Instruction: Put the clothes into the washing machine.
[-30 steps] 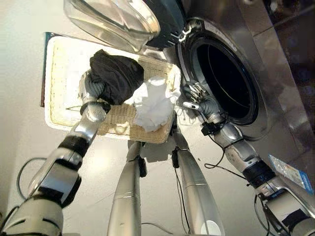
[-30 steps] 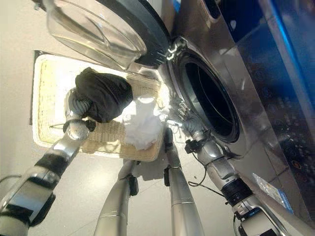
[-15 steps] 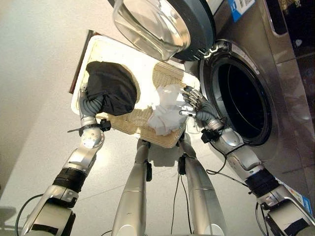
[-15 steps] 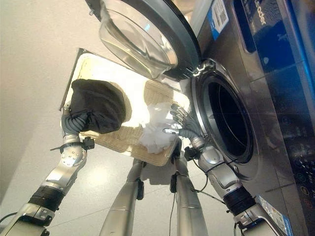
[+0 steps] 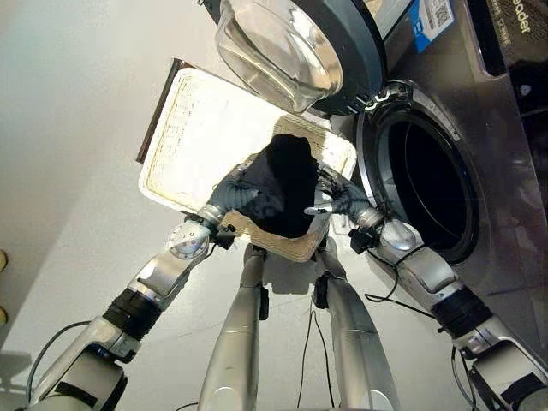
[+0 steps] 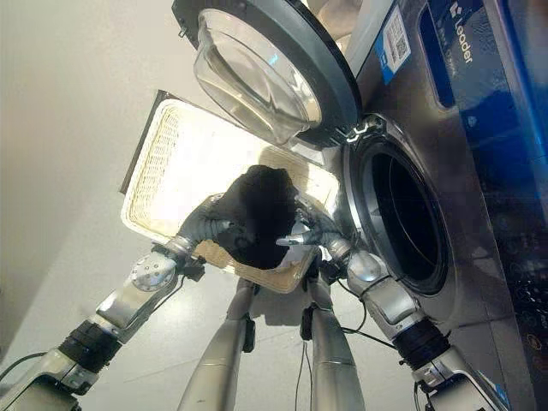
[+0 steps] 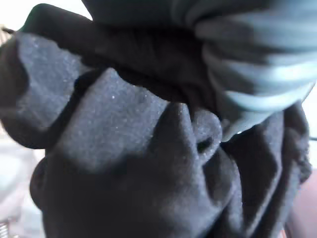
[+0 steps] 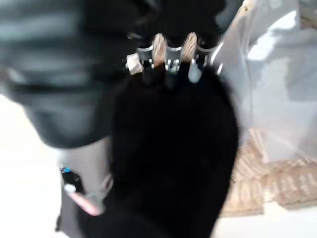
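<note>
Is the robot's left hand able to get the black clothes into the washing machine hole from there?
Probably not: the left hand holds the black clothes over the basket, short of the drum opening, with the right hand in between, the door swung open above.

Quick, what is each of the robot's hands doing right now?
Left hand: closed on the bunched black garment, held over the wicker basket.
Right hand: fingers against the same garment; cannot tell whether it grips.

Pale floor [image 5: 77,103] carries wicker basket [image 5: 184,137], washing machine [image 5: 479,154].
</note>
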